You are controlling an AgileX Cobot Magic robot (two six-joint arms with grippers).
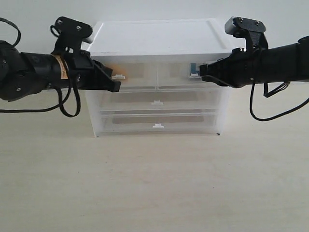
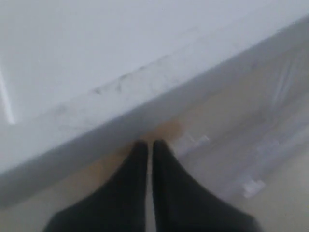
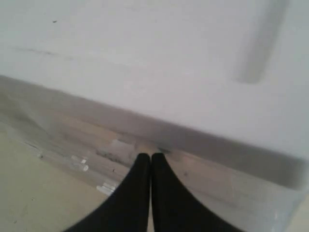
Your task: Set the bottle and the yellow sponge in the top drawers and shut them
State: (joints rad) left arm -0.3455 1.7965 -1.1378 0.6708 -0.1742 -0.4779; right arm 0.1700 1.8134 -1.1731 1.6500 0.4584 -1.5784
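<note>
The yellow sponge [image 1: 110, 69] shows orange inside the left of the top drawers [image 1: 140, 72], the bottle [image 1: 193, 67] inside the right one, both flush with the cabinet [image 1: 154, 36], while left gripper [image 1: 116, 86] and right gripper [image 1: 203, 71], jaws pressed together, are at the fronts.

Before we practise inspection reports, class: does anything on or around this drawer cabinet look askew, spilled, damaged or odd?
Nothing stands out. The cabinet sits square, the top drawers look pushed in, the yellow sponge and the bottle show faintly through their fronts, and nothing is spilled.
</note>
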